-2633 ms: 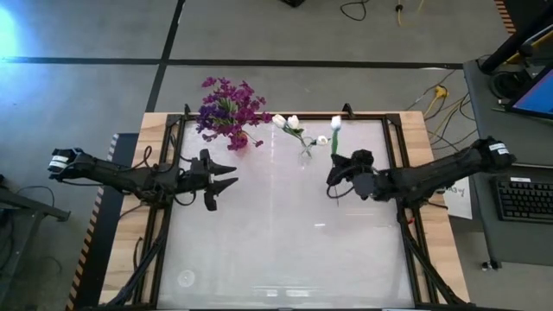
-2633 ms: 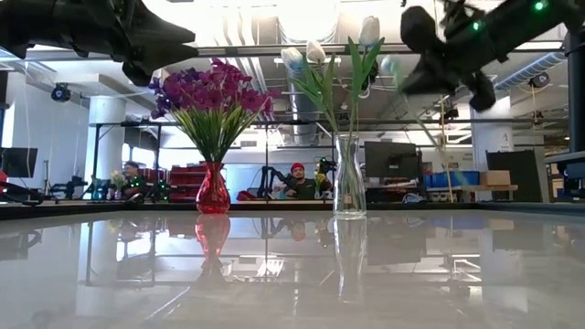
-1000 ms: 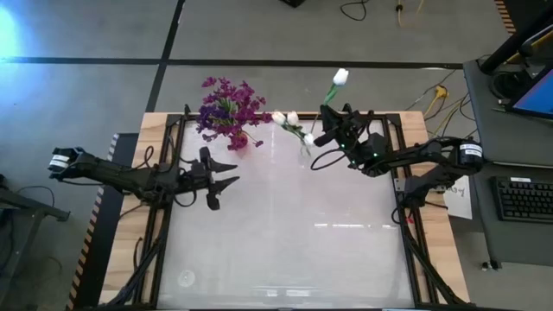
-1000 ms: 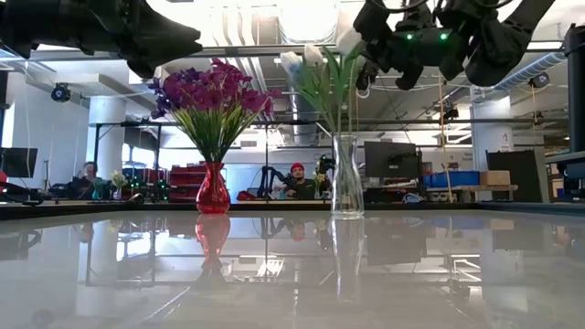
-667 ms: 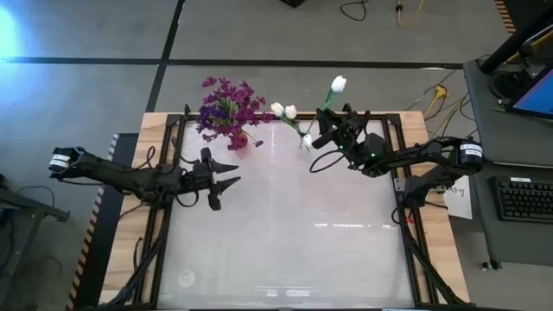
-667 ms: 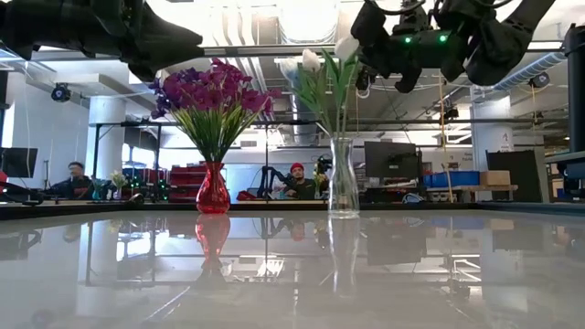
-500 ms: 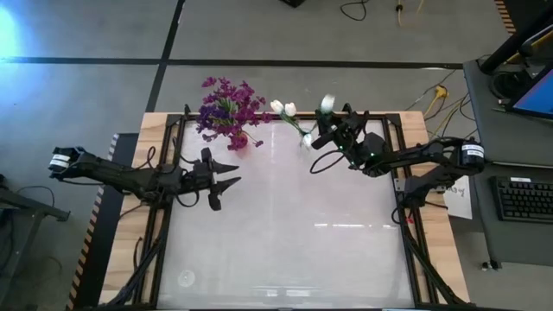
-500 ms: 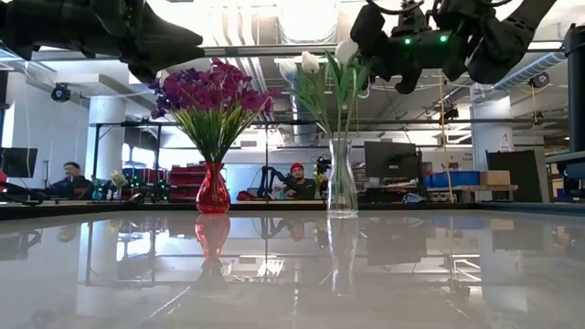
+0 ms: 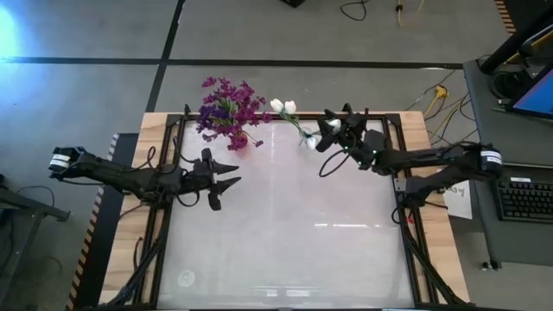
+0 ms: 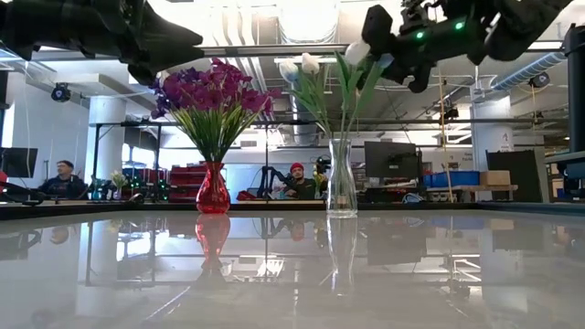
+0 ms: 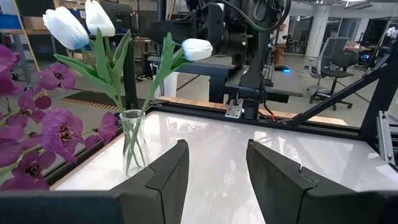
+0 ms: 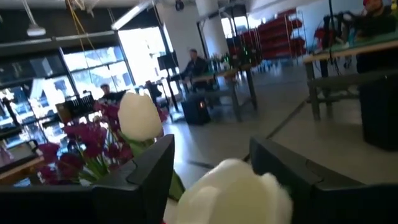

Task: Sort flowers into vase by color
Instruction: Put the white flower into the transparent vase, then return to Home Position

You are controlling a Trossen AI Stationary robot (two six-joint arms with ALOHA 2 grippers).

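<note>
A clear glass vase (image 10: 343, 178) at the table's far edge holds white tulips (image 11: 74, 25) on green stalks. To its left, purple flowers (image 9: 226, 112) stand in a red vase (image 10: 213, 189). My right gripper (image 9: 327, 138) hovers open just right of the clear vase's top. One white bud (image 12: 233, 190) sits between its fingers, and that tulip's stalk (image 11: 163, 68) reaches down into the clear vase. My left gripper (image 9: 232, 178) waits open and empty at the table's left, level, above the surface. My right gripper stands with its fingers (image 12: 143, 171) on either side of the white bud (image 12: 233, 190) at the top of the stalk, coming about level from the table's right. Whether a finger touches the bud, I cannot tell.
The table top (image 9: 285, 233) is glossy white inside a black frame with wooden edges (image 9: 151, 121). Both vases stand close together at the far edge. Beyond the table lies a workshop with people seated at desks (image 10: 297, 183).
The white tulip at my right gripper has sunk: its bud, which stood high beyond the table's far edge, now sits low, close above the clear vase, with the stalk in the vase. My right gripper has tipped back toward level and its arm has stretched out.
</note>
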